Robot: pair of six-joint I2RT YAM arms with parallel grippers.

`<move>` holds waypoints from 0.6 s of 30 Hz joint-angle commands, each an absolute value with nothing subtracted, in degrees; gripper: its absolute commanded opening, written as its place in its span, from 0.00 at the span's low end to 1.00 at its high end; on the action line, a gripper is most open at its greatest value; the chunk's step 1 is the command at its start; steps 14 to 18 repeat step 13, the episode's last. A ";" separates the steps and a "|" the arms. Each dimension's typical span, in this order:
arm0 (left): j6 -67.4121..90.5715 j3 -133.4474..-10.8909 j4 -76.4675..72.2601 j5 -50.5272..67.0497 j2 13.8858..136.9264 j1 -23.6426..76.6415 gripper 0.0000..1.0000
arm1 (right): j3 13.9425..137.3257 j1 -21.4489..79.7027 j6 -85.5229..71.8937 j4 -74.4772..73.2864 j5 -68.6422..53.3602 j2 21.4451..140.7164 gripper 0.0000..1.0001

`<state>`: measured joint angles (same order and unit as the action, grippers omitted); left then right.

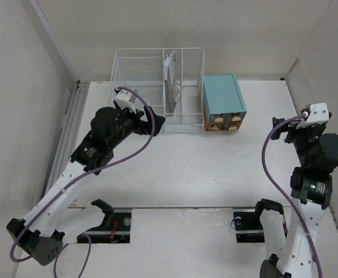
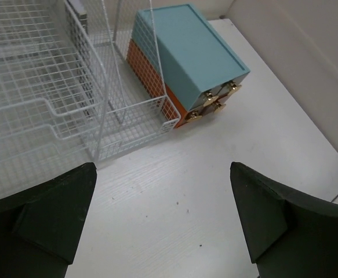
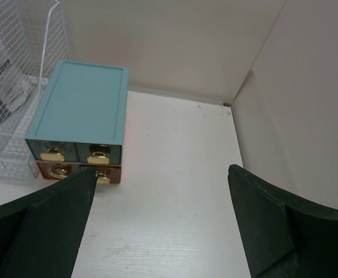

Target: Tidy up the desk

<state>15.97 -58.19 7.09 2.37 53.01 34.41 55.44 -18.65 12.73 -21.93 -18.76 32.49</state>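
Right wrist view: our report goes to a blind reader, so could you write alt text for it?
A small teal drawer cabinet with brass knobs stands on the white desk beside a white wire basket at left. The right arm's two dark fingers frame the bottom corners, spread wide with nothing between them.

Plain pale walls enclosed the scene on three sides: a left wall (image 1: 18,104), a back wall (image 1: 186,26) and a right wall (image 1: 331,52), meeting at vertical corner seams. A grey metal rail (image 1: 69,136) ran between the left wall's foot and the white desk (image 1: 186,168). The light was soft and even.
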 commanded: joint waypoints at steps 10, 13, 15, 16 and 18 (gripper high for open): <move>10.99 -68.12 2.11 28.42 65.30 22.41 0.99 | 57.91 -18.11 8.52 -16.61 -14.68 43.32 1.00; 9.59 -68.12 2.72 25.67 65.30 22.41 0.99 | 57.92 -18.11 9.49 -15.74 -14.68 43.86 1.00; 9.59 -68.12 2.72 25.67 65.30 22.41 0.99 | 57.92 -18.11 9.49 -15.74 -14.68 43.86 1.00; 9.59 -68.12 2.72 25.67 65.30 22.41 0.99 | 57.92 -18.11 9.49 -15.74 -14.68 43.86 1.00; 9.59 -68.12 2.72 25.67 65.30 22.41 0.99 | 57.92 -18.11 9.49 -15.74 -14.68 43.86 1.00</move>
